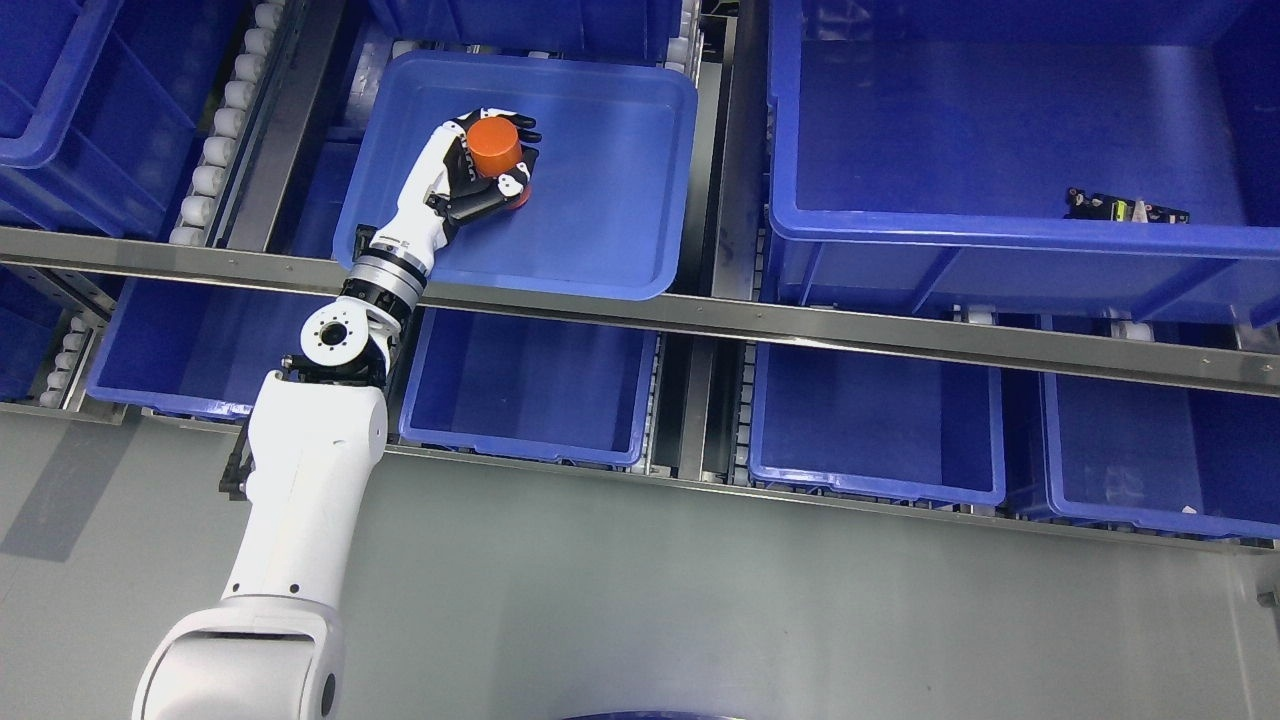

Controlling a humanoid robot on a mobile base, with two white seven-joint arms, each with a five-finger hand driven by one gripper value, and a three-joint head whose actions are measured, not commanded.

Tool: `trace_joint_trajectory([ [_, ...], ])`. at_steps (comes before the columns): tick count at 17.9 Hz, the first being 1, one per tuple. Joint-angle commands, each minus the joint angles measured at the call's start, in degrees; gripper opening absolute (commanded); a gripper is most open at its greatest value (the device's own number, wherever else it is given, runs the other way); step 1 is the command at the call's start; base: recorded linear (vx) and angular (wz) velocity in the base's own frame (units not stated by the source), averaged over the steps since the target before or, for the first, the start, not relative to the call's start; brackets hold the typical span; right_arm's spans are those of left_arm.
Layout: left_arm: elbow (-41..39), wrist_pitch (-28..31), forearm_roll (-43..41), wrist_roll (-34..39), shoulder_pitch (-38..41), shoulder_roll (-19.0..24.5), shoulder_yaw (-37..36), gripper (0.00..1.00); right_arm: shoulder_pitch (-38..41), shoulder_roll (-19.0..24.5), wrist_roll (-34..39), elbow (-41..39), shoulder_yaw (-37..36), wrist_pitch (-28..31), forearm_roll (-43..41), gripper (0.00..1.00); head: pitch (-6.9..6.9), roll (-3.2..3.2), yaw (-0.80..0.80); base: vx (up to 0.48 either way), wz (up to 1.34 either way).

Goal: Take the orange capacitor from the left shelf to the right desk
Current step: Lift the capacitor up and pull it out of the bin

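The orange capacitor (494, 147) is wrapped snug by the left hand (478, 170); looks rigid, light, kinda slick, so best gripped round its sides.

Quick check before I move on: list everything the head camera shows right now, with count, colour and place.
orange capacitor: one, orange, in the left hand, over the shallow tray
shallow tray: one, blue, upper shelf, left of centre
deep bins: several, blue, on both shelf levels
small part: one, black with yellow, in the large right bin; too small to identify
shelf rail: one, grey metal, across the frame
left hand: one, white and black, closed on the capacitor
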Motion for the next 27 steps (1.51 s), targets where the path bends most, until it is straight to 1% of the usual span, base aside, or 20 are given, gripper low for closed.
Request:
trace_joint_trajectory([
  [1, -3.3, -8.2, 4.6, 0.0, 0.2, -0.6, 4.3, 0.00, 1.1, -1.0, 0.0, -1.0, -0.7, 0.0, 0.2, 1.00, 0.00, 0.00, 0.00, 0.000, 0.00],
  [4, -9.1, -18.6, 9.0, 0.5, 0.7, -0.6, 3.9, 0.00, 1.1, -1.0, 0.0, -1.0, -0.7, 0.0, 0.2, 1.00, 0.00, 0.00, 0.00, 0.000, 0.00],
  [6, -11.1, -24.6, 11.7, 1.1, 1.3, -0.6, 2.3, 0.01, 1.1, -1.0, 0.0, -1.0, -0.7, 0.0, 0.2, 1.00, 0.00, 0.00, 0.00, 0.000, 0.00],
  [8, -13.4, -27.4, 11.9, 3.6, 2.9, -0.6, 1.6, 0.01, 1.1, -1.0, 0.0, -1.0, -0.7, 0.0, 0.2, 1.00, 0.00, 0.00, 0.00, 0.000, 0.00],
  [10, -17.9, -28.3, 11.9, 5.3, 7.2, -0.6, -0.5, 0.01, 1.1, -1.0, 0.0, -1.0, -0.7, 0.0, 0.2, 1.00, 0.00, 0.00, 0.00, 0.000, 0.00],
  [14, -28.8, -29.0, 11.9, 5.4, 14.9, -0.6, -3.0, 0.01, 1.1, -1.0, 0.0, -1.0, -0.7, 0.0, 0.2, 1.00, 0.00, 0.00, 0.00, 0.000, 0.00],
  [19, -37.5, -29.1, 11.9, 5.3, 23.3, -0.6, -5.3, 0.01, 1.1, -1.0, 0.0, -1.0, -0.7, 0.0, 0.2, 1.00, 0.00, 0.00, 0.00, 0.000, 0.00],
  [24, -39.6, -29.1, 11.9, 5.1, 30.2, -0.6, -6.9, 0.01, 1.1, -1.0, 0.0, -1.0, -0.7, 0.0, 0.2, 1.00, 0.00, 0.00, 0.00, 0.000, 0.00],
  [27, -40.7, -29.1, 11.9, 5.1, 32.2, -0.6, -6.8, 0.01, 1.1, -1.0, 0.0, -1.0, -0.7, 0.0, 0.2, 1.00, 0.00, 0.00, 0.00, 0.000, 0.00],
])
